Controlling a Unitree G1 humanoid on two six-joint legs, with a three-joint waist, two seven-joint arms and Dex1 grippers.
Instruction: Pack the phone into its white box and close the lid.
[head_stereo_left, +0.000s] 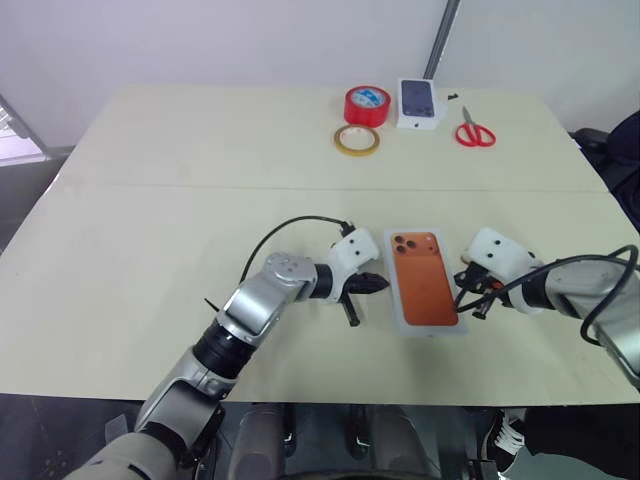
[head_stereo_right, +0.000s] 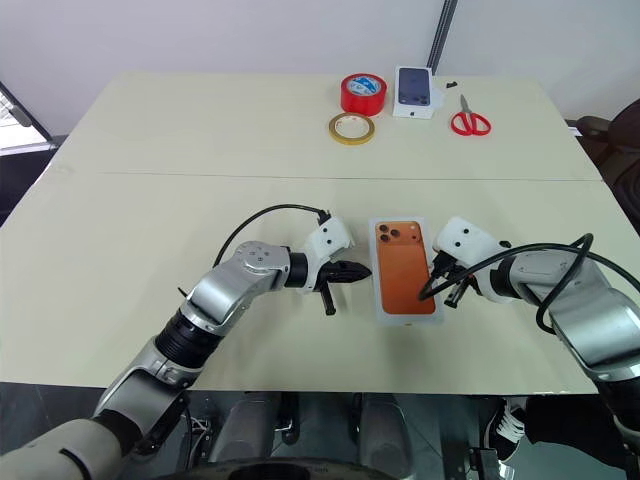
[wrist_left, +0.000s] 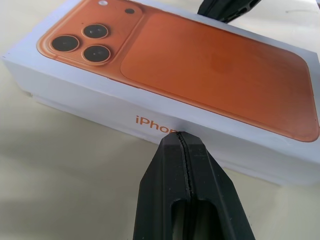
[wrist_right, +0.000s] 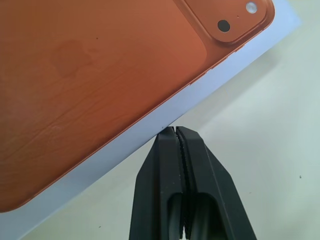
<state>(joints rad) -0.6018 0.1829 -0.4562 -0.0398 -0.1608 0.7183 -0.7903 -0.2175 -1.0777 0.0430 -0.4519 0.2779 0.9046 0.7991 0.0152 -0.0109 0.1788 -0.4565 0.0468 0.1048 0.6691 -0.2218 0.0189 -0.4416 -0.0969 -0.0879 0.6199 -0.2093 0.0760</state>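
Observation:
The lid (head_stereo_left: 425, 280), white with an orange phone printed on top, sits on the white box, nearly closed over it, between my two grippers. In the left wrist view a thin strip of the white box (wrist_left: 65, 106) shows under the lid's (wrist_left: 200, 65) lower edge. The phone is hidden. My left gripper (head_stereo_left: 380, 283) is shut, its tips (wrist_left: 181, 137) against the lid's left long side at the printed lettering. On the other side, my right gripper (head_stereo_right: 437, 272) is shut too, with its tips (wrist_right: 175, 131) at the right edge of the lid (wrist_right: 90, 75). Neither holds anything.
At the far side of the table stand a red tape roll (head_stereo_left: 367, 104), a yellowish tape ring (head_stereo_left: 356, 139), a small white box picturing a dark phone (head_stereo_left: 420, 103) and red-handled scissors (head_stereo_left: 474, 131). The table's front edge runs close below the lid.

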